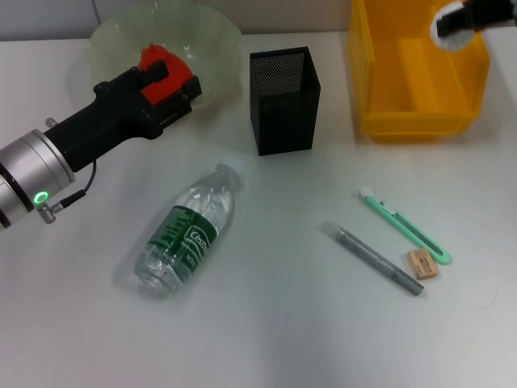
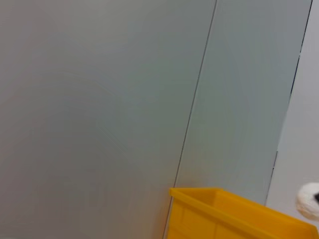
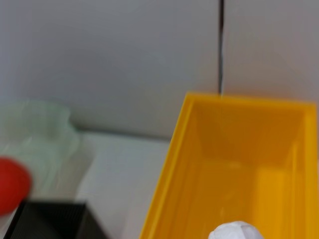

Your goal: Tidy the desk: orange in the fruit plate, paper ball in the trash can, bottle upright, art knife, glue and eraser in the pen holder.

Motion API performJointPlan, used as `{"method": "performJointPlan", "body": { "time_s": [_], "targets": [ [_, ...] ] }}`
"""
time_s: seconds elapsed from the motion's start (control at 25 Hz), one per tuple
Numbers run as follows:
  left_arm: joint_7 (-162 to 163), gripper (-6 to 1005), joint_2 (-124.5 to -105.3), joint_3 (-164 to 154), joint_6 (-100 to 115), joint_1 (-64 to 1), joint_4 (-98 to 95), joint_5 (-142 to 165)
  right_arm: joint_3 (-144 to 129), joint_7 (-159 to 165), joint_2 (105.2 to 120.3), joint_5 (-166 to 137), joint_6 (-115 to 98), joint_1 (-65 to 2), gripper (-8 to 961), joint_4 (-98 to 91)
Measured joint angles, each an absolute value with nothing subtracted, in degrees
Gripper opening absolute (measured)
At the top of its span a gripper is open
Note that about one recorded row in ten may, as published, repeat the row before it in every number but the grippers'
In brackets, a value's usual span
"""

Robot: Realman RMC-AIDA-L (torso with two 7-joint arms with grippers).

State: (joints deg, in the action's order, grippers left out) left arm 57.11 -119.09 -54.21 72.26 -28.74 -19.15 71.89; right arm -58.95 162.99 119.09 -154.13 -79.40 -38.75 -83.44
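Observation:
My left gripper (image 1: 171, 78) is shut on the orange (image 1: 153, 61), holding it over the pale green fruit plate (image 1: 210, 36) at the back left. My right gripper (image 1: 462, 19) is shut on the white paper ball (image 1: 449, 26) above the yellow trash can (image 1: 416, 121) at the back right. The ball also shows in the right wrist view as paper ball (image 3: 234, 230) over the trash can (image 3: 199, 149). The clear bottle (image 1: 187, 230) lies on its side. The green art knife (image 1: 404, 226), grey glue (image 1: 373, 259) and tan eraser (image 1: 422, 264) lie at front right. The black mesh pen holder (image 1: 283, 101) stands in the middle.
A grey wall with a seam runs behind the desk. The left wrist view shows that wall, the trash can rim (image 2: 239, 211) and the paper ball (image 2: 309, 200). The right wrist view also holds the fruit plate (image 3: 42, 134), orange (image 3: 12, 184) and pen holder (image 3: 50, 219).

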Motion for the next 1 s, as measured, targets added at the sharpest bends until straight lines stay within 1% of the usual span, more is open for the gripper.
{"method": "performJointPlan", "body": {
  "time_s": [0.04, 0.24, 0.4, 0.44, 0.48, 0.52, 0.56, 0.6, 0.64, 0.72, 0.8, 0.84, 0.88, 1.0],
  "targets": [
    [57.01, 663, -119.09, -54.25, 72.31, -28.74, -18.77, 70.6, -59.11, 161.99, 119.09, -154.18, -75.08, -39.04, 502, -81.58],
    [57.01, 663, -119.09, -54.29, 72.65, -28.61, -17.58, 67.77, -59.15, 160.82, 119.02, -154.17, -66.48, -40.9, 520, -73.92],
    [57.13, 663, -119.09, -54.17, 73.0, -28.57, -17.24, 67.57, -59.01, 159.32, 118.89, -154.17, -64.9, -41.93, 534, -70.59],
    [57.13, 663, -119.09, -54.35, 73.44, -28.56, -17.22, 67.55, -58.92, 158.34, 118.96, -153.94, -63.52, -41.31, 537, -70.21],
    [57.13, 663, -119.09, -54.35, 73.44, -28.56, -17.22, 67.55, -58.92, 158.34, 118.96, -153.94, -63.52, -41.31, 578, -70.21],
    [57.13, 664, -119.07, -54.49, 73.75, -28.56, -17.22, 67.59, -58.93, 158.09, 119.02, -153.58, -62.71, -40.66, 618, -70.47],
    [57.17, 664, -118.98, -54.49, 74.12, -28.56, -17.22, 67.71, -59.03, 156.9, 119.05, -151.37, -61.2, -38.55, 659, -71.68],
    [57.17, 664, -118.98, -54.49, 74.12, -28.56, -17.22, 67.71, -59.03, 156.9, 119.05, -151.37, -61.2, -38.55, 699, -71.68],
    [57.51, 664, -118.84, -54.67, 74.83, -28.65, -17.28, 68.0, -58.98, 153.19, 119.05, -146.27, -60.65, -36.32, 740, -72.7],
    [58.09, 664, -118.74, -55.1, 75.19, -28.72, -17.55, 68.13, -58.87, 150.16, 119.02, -142.54, -60.58, -34.99, 740, -73.06],
    [59.98, 664, -118.56, -56.62, 75.28, -28.74, -18.74, 68.26, -58.78, 141.95, 118.97, -133.03, -60.73, -31.82, 740, -72.97],
    [61.35, 664, -118.49, -58.04, 75.03, -28.64, -19.9, 68.27, -58.78, 134.37, 118.92, -123.96, -61.3, -28.83, 740, -71.84],
    [61.35, 664, -118.49, -58.04, 75.03, -28.64, -19.9, 68.27, -58.78, 134.37, 118.92, -123.96, -61.3, -28.83, 740, -71.84],
    [61.87, 664, -118.4, -59.15, 74.67, -28.56, -20.62, 68.3, -58.74, 119.83, 118.78, -109.4, -64.08, -24.25, 740, -66.7]
  ]
}}
